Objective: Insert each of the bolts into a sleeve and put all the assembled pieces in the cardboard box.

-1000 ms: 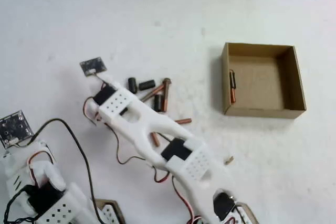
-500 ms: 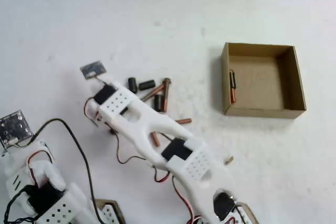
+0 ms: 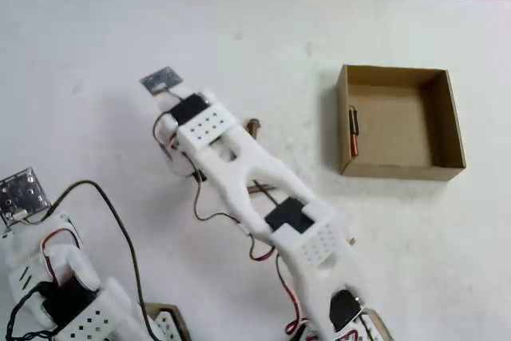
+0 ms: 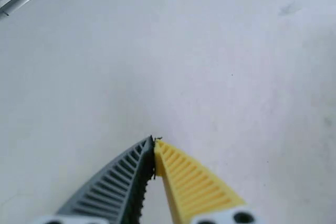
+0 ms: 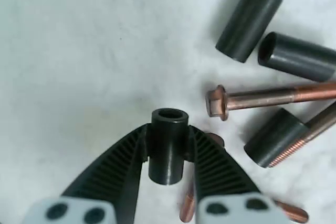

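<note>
My right gripper (image 5: pixel 168 129) is shut on a short black sleeve (image 5: pixel 168 150), held upright with its bore showing. Beyond it on the white table lie two loose black sleeves (image 5: pixel 248 22) (image 5: pixel 296 56), a copper bolt (image 5: pixel 262 98), and a sleeve with a bolt lying against it (image 5: pixel 275 137). In the high view the right arm (image 3: pixel 239 165) lies over this pile, with one bolt head (image 3: pixel 253 125) peeking out. The cardboard box (image 3: pixel 447 117) at the right holds one assembled piece (image 3: pixel 354 132). My left gripper (image 4: pixel 154 142) is shut on nothing over bare table.
More copper bolt ends (image 5: pixel 186 208) lie under my right gripper's fingers. The left arm (image 3: pixel 56 293) sits at the near left corner with loose wires (image 3: pixel 120 221) beside it. Open white table stretches across the far side and between the pile and the box.
The right arm has swung away from the near edge and toward the box, now covering the sleeves and bolts seen in the earlier high views. The left arm has stayed put.
</note>
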Tool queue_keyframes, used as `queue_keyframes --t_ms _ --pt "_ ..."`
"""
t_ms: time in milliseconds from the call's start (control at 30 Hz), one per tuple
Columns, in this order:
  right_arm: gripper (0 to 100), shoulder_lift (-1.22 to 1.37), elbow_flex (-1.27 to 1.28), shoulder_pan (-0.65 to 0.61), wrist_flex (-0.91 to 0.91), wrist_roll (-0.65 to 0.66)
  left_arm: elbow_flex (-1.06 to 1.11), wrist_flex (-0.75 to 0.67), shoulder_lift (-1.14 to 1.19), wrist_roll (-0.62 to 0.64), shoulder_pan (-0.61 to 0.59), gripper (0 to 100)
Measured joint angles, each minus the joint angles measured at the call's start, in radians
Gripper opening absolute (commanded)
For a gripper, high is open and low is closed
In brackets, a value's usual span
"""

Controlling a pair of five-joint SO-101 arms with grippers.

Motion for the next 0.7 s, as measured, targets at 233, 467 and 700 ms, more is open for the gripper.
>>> queue_keyframes --t_ms 233,467,700 --pt "1.7 -0.147 0.0 0.054 0.11 0.12 0.0 0.0 0.0 0.0 0.0 2" --pt "1.7 -0.316 0.0 0.196 0.216 0.287 0.0 0.006 0.0 0.0 0.061 2" --pt "1.7 -0.328 0.021 0.353 0.238 0.422 0.0 0.006 0.0 0.0 0.078 2"
